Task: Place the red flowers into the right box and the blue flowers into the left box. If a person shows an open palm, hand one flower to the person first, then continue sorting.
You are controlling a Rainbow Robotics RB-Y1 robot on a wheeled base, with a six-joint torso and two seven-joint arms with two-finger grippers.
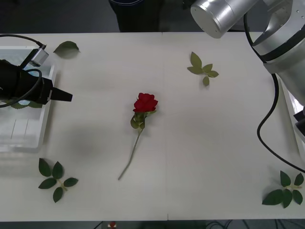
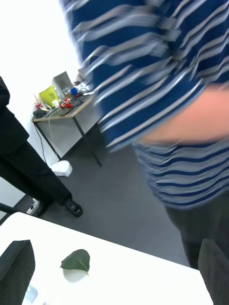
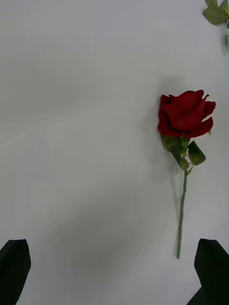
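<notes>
Translucent ribbed left box (image 1: 28,138) at 9 o'clock; left end effector (image 1: 62,95) above, spread, empty. Red rose (image 1: 145,102) on desk (image 1: 214,143) centre.

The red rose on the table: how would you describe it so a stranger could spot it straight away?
Start with the wide white table and look to its middle. There a single red rose lies flat, its thin green stem trailing toward the near edge. Everything else scattered around it is loose green leaf sprigs; it alone has a red bloom.
</notes>
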